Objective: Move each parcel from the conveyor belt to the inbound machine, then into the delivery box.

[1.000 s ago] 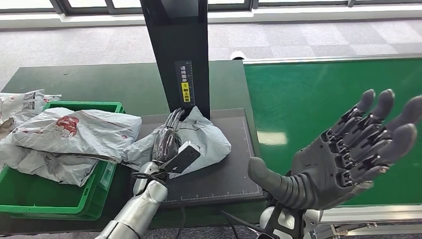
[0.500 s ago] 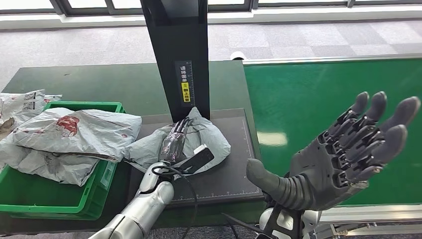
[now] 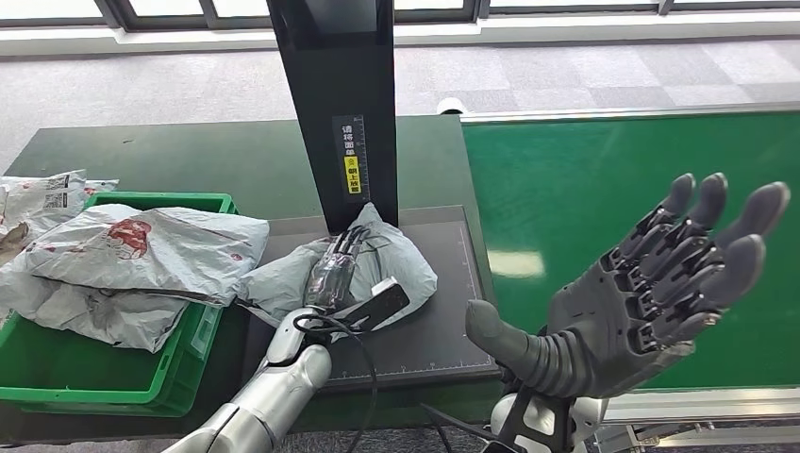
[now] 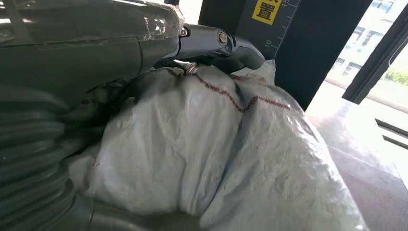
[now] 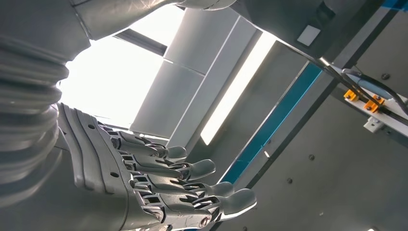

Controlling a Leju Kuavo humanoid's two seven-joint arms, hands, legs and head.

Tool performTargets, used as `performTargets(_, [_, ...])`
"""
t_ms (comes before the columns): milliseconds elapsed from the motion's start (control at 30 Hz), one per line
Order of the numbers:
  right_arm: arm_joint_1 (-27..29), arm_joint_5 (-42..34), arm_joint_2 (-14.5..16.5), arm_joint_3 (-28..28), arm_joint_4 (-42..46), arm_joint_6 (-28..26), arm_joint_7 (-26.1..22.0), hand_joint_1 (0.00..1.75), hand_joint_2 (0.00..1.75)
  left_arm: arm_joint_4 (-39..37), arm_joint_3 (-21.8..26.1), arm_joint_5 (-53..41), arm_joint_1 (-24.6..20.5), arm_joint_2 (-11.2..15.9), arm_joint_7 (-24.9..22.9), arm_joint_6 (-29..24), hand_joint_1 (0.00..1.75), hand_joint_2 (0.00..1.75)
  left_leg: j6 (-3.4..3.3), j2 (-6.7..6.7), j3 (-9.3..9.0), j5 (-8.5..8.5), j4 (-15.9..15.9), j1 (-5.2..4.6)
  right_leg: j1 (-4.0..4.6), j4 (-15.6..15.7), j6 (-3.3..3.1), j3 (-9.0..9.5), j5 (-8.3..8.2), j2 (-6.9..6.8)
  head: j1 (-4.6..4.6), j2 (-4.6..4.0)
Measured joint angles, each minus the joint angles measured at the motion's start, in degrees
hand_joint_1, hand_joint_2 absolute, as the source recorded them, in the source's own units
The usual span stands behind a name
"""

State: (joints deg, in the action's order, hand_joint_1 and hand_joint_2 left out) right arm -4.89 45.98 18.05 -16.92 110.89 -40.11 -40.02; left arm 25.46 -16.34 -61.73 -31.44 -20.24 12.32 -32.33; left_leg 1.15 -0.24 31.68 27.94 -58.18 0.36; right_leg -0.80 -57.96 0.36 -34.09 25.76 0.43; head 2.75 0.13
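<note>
**Inspector:** Parcel (image 3: pixel 377 264), a grey crumpled bag, lies on the black pad of the inbound machine (image 3: pixel 443 326), right at the foot of its black column. Your left robot hand (image 3: pixel 335 269) rests on top of it, fingers laid along the bag and pointing toward the column. In the left wrist view the fingers (image 4: pixel 216 41) press into the plastic, but I cannot tell whether they have closed on a fold or merely lie flat.

**Operator:** And the other one?

**Inspector:** Your right robot hand (image 3: pixel 651 297) is raised, palm up, fingers spread and holding nothing, over the green conveyor belt (image 3: pixel 604 179). It is well apart from the parcel; the left is plainly the nearer.

**Operator:** Which way does the parcel go?

**Inspector:** Its long axis runs roughly across the pad, toward the green delivery box (image 3: pixel 141 377) just beside the pad on your left. That box already carries other grey bags (image 3: pixel 141 250), heaped above its rim. I judge you need a firm grasp before carrying leftward.
</note>
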Motion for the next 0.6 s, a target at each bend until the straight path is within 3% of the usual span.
performTargets(267, [-0.01,-0.34,0.00,0.00,-0.63,0.02,0.00,0.00,1.75,-1.76,-4.61,-14.12,-2.11,0.01,-13.53,10.40,1.75,1.75,-0.10,-0.03,-0.09,0.23,0.05,0.00,-0.04,0.01,0.05,0.60,0.25,-0.05,0.00,0.00])
performTargets(600, [-0.04,-0.34,0.00,0.04,-2.02,0.02,0.00,0.00,1.75,-2.48,-6.97,-17.46,-2.94,0.04,-15.14,14.61,1.75,1.75,-0.13,-0.02,-0.55,0.35,0.07,0.01,-0.03,0.01,0.05,1.15,0.40,-0.06,0.00,0.00])
